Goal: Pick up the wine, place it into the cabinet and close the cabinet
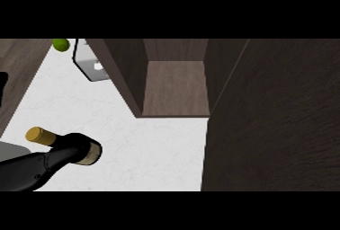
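The wine bottle lies nearest, at the lower left, dark glass running up and to the left to a gold-capped top. A black hand sits against the bottle's neck just beside that cap, with a pale band showing at the bottle's base; its fingers merge with the dark glass, so I cannot tell whether they curl round the bottle or only rest on it, nor which hand it is, though it shows on the left side of the view. The bottle appears tilted, its cap pointing up and left, over the white surface.

Farther up the left side, a strip of dark wood borders the white surface. Near the top edge sits a small green fruit, and just right of it a pale grey object with a thin dark outline, its nature unclear.

Right of centre stands the cabinet, open, its brown wooden inside showing with a bare shelf floor and dark side walls. The bottle is well apart from this opening, down and to the left of it.

The cabinet door, a broad dark wood panel, fills the right side of the view from top to bottom, swung outward toward the camera.
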Action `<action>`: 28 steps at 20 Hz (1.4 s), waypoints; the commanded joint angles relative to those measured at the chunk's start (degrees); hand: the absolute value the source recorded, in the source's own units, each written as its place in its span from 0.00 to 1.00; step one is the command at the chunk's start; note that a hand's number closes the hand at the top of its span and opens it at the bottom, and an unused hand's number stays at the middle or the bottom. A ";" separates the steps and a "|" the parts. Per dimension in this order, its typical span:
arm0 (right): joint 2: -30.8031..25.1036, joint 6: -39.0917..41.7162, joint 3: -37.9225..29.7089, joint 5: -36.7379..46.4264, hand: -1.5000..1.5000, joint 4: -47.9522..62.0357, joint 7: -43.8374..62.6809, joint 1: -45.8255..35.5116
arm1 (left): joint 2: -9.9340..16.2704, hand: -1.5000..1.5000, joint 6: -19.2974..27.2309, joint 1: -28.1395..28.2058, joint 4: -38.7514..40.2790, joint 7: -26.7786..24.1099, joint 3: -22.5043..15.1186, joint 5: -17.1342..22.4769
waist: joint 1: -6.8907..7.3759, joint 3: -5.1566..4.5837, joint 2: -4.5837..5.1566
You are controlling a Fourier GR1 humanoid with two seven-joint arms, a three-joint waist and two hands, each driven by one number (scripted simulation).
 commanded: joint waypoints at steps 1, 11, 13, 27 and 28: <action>-0.25 -1.15 -0.28 -3.67 0.00 -10.98 5.37 1.33 | 3.18 0.00 -3.55 6.14 -6.75 -1.90 6.85 8.79 | 0.43 -0.06 0.02; 0.54 -2.55 2.11 -0.87 0.00 -11.59 6.18 0.60 | 0.96 0.00 -5.78 14.63 -1.31 -11.97 12.11 16.95 | 0.02 -0.03 0.09; -1.88 0.34 -1.70 -5.15 0.00 -12.88 3.63 3.44 | 1.11 0.00 -5.58 13.42 1.38 -12.52 13.75 17.61 | -0.45 0.03 0.12; -0.96 -1.98 1.94 -1.85 0.00 -13.61 5.70 3.02 | -1.23 0.00 -16.84 25.21 17.15 -34.03 19.76 27.10 | -0.40 -0.03 0.13; -0.54 -1.89 3.25 -1.03 0.00 -14.49 3.72 4.95 | -2.62 0.00 -15.53 25.44 15.54 -33.22 18.25 25.72 | -0.59 0.01 0.05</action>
